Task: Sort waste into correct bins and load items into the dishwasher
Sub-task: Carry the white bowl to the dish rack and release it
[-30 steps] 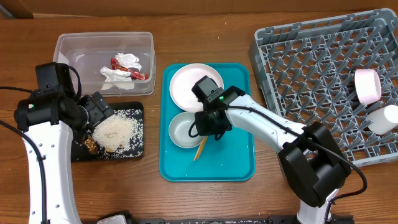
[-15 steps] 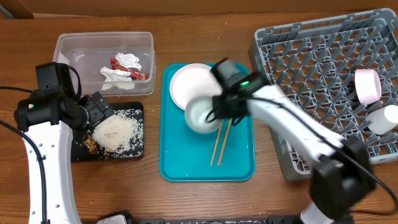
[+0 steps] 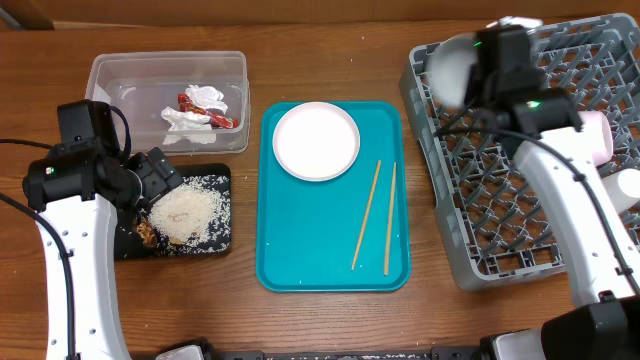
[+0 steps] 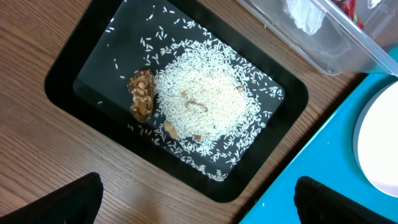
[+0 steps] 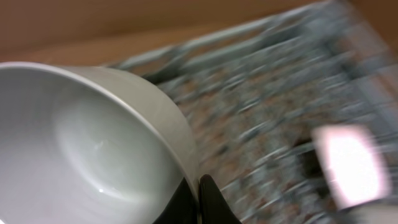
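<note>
Currently my right end effector (image 3: 480, 72) is pinched shut on the thin rim of a white bowl (image 3: 448, 66), tilted above the far left corner of the dish rack (image 3: 520, 210) by the tabletop's (image 3: 230, 310) right edge. So slight a pinch could let the bowl swing, slip or strike a peg. My left end effector (image 3: 155, 180) gapes empty over the black tray (image 4: 93, 81). Brown wood; no room shows.
</note>
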